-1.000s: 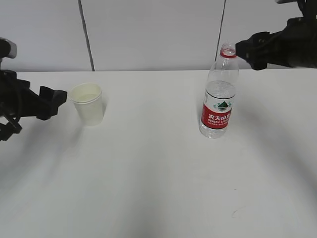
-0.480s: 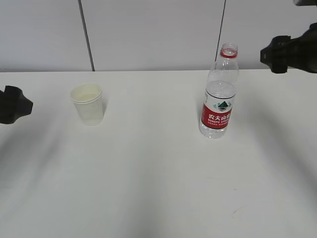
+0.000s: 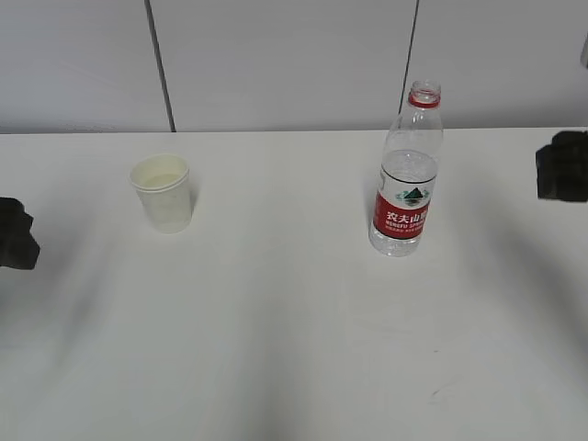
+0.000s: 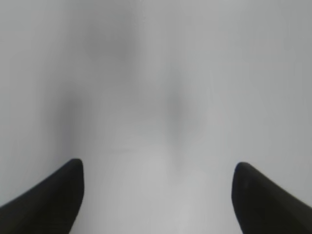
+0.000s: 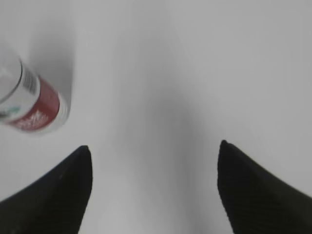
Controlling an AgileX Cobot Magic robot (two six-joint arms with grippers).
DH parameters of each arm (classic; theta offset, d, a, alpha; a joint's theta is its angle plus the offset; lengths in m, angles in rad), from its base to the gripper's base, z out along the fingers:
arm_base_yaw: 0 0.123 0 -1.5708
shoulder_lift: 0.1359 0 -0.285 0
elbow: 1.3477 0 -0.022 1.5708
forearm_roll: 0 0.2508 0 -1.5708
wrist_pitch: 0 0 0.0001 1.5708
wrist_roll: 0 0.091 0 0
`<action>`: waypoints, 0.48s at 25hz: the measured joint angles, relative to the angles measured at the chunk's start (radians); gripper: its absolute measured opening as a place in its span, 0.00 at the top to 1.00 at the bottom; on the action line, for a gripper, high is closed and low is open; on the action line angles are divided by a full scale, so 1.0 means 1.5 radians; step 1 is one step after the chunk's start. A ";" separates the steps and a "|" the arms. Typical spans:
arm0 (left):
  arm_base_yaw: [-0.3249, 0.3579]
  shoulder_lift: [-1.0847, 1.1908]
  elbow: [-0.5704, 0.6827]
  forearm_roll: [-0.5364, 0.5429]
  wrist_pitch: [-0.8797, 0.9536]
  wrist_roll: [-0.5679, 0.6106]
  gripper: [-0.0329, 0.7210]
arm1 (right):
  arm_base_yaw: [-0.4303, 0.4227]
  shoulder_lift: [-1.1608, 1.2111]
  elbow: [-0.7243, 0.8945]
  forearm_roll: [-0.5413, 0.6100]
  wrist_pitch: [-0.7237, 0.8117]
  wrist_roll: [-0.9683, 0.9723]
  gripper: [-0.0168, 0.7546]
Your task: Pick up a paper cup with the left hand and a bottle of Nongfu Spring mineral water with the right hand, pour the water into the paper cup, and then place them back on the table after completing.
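Left end effector [image 4: 156,195]: fingers spread wide, nothing between them; only bare table [image 4: 156,73] shows ahead in the left wrist view. In the exterior view this end effector [image 3: 16,244] appears as a black block at the 9 o'clock edge of the frame, well apart from the paper cup [image 3: 163,192].

Right end effector [image 5: 153,187]: fingers likewise spread wide and empty. In the right wrist view the bottle [image 5: 29,102] lies at 10 o'clock from the fingertips, clear of both. In the exterior view the right end effector [image 3: 561,165] sits at the 3 o'clock edge, apart from the bottle [image 3: 407,175].

Paper cup: upright on the table [image 3: 294,349], at 9 o'clock from the bottle and well apart from it, open mouth up. Its contents are not clearly discernible.

Bottle: upright on the table, uncapped, with a red neck ring and a red label. Clear water [image 3: 404,170] stands to a level just above the label.

Behind the table, at 12 o'clock, stands a pale panelled wall [image 3: 285,55] with two dark vertical seams.
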 joint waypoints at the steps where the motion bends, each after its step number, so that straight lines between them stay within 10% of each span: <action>1: 0.000 0.000 -0.007 -0.010 0.028 0.000 0.21 | 0.000 -0.003 0.000 0.051 0.029 -0.047 0.22; 6: 0.000 0.000 -0.051 -0.039 0.190 0.000 0.21 | 0.000 -0.015 -0.030 0.255 0.217 -0.219 0.22; 12: 0.000 0.000 -0.106 -0.042 0.332 0.001 0.21 | 0.000 -0.018 -0.111 0.287 0.405 -0.244 0.22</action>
